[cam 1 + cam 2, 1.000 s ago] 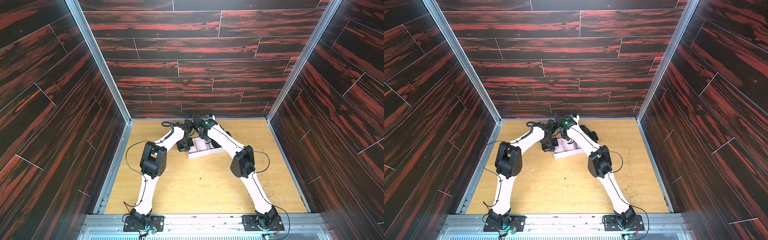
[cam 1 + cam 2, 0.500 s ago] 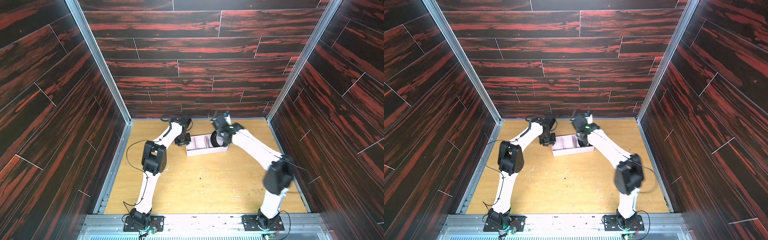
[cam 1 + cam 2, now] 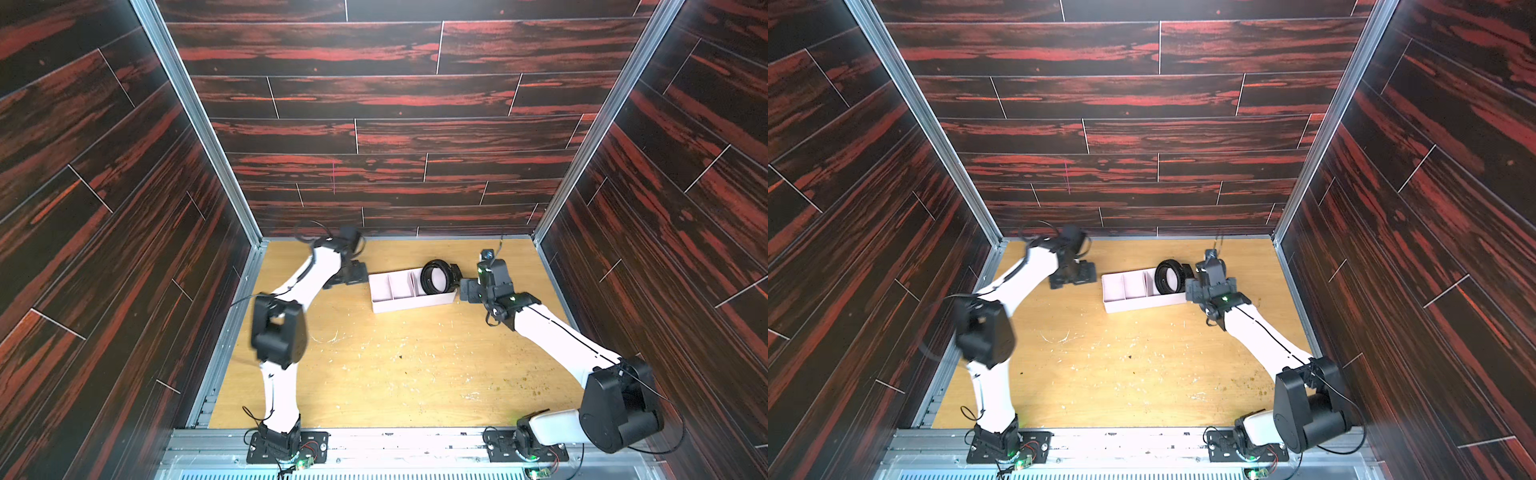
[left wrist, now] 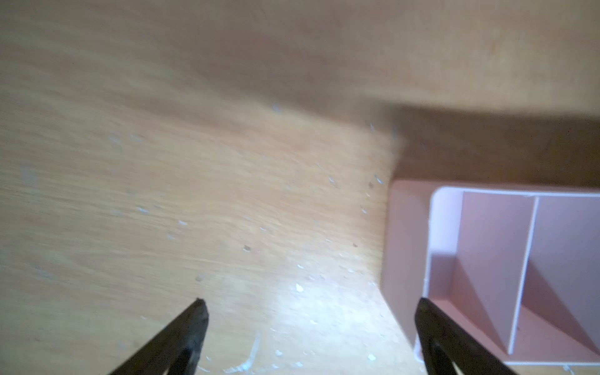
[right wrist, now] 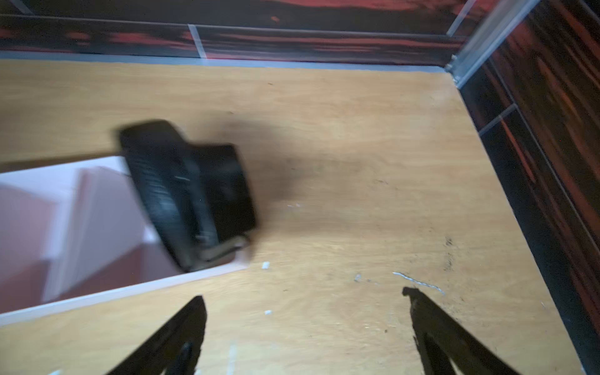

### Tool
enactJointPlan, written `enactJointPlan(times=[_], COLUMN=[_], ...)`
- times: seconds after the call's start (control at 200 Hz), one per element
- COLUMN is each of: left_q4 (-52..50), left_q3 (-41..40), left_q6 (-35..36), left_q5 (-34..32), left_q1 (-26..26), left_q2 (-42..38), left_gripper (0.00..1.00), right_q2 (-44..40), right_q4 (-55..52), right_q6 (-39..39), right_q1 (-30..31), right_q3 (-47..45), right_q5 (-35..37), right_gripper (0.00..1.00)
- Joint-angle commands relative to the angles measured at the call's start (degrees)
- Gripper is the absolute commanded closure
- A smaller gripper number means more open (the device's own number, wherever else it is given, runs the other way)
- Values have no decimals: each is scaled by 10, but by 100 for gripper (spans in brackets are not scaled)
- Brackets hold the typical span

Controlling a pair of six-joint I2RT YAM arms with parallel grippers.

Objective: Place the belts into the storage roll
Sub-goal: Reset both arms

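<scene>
A black belt (image 3: 436, 276) (image 3: 1169, 277) lies coiled in the right-end compartment of the pale pink storage roll (image 3: 411, 302) (image 3: 1142, 305) at the back middle of the table. In the right wrist view the belt (image 5: 181, 194) leans against the end wall, its buckle over the storage roll's rim (image 5: 97, 295). My right gripper (image 3: 467, 289) (image 3: 1196, 289) (image 5: 303, 293) hangs open just right of the storage roll, holding nothing. My left gripper (image 3: 353, 274) (image 3: 1073, 276) (image 4: 310, 300) is open beside the left end wall (image 4: 402, 246), also holding nothing.
Dark red wood-pattern walls (image 3: 374, 137) close in the table on the back and both sides. The wooden table top (image 3: 395, 365) is scratched and flecked with white bits. Both arm bases (image 3: 282, 444) (image 3: 528, 449) sit at the front edge.
Both arms have drawn back from over the storage roll, the left one leftward and the right one rightward. Both grippers have opened, and the coiled belt now rests in the end compartment.
</scene>
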Motion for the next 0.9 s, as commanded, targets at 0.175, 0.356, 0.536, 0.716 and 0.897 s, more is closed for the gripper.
enactJointPlan(times=[0.175, 0.356, 0.536, 0.716, 0.897], left_q4=[241, 418, 598, 704, 809], left_q3=[-211, -382, -524, -590, -650], left_q6=[104, 195, 247, 244, 246], left_q5=[-71, -138, -136, -144, -184], left_q1=[72, 83, 88, 91, 95], left_q2=[-162, -257, -278, -230, -251], left_gripper=[0, 0, 0, 0, 0], right_q2=[-73, -77, -62, -47, 29], right_q4=[364, 454, 581, 663, 833], right_q6=[-58, -85, -135, -129, -141], right_q1=[-56, -74, -93, -115, -118], right_q3=[-230, -279, -335, -372, -408], right_q5=[9, 37, 78, 44, 42], right_gripper=[1, 1, 1, 1, 1])
